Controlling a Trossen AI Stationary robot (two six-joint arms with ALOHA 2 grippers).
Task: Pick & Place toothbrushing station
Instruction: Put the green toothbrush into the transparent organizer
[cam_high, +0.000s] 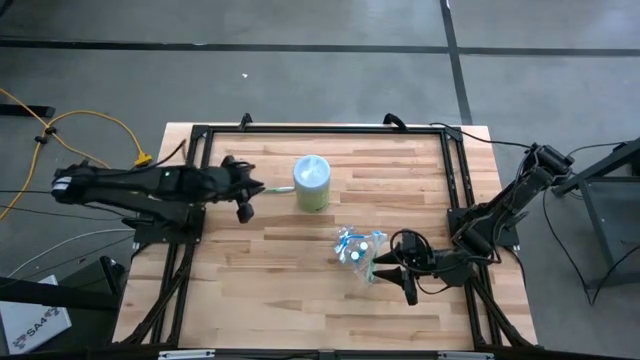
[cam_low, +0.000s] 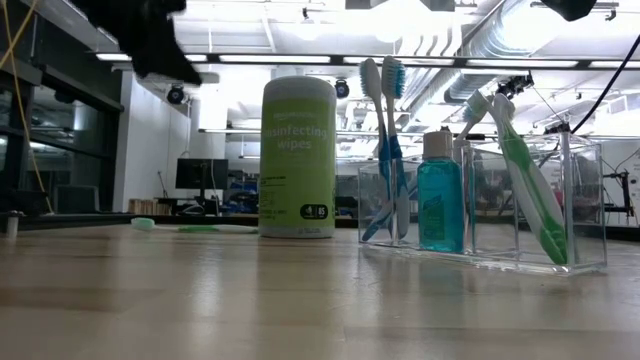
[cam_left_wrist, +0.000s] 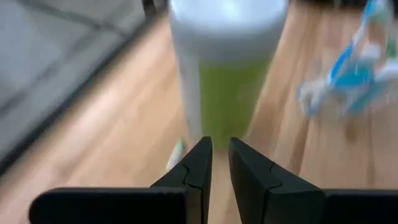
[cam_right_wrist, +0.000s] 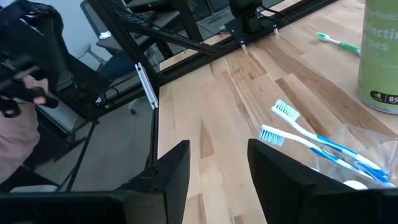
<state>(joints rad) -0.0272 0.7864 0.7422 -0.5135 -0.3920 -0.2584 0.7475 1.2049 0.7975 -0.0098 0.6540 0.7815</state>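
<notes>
The toothbrushing station's clear plastic container stands at the table's right of centre. It holds blue-white toothbrushes, green-white toothbrushes and a blue bottle. One green toothbrush lies flat on the wood beside a green wipes canister. My left gripper hovers above the table left of the canister, pointing at it, its fingers a narrow slit apart with nothing between them. My right gripper stands open just right of the container, with bare wood in its gap. Whether it touches the container, I cannot tell.
A black metal frame runs around the wooden table top. The near half of the table shows bare wood. Beyond the table's left side, yellow cable lies on the floor.
</notes>
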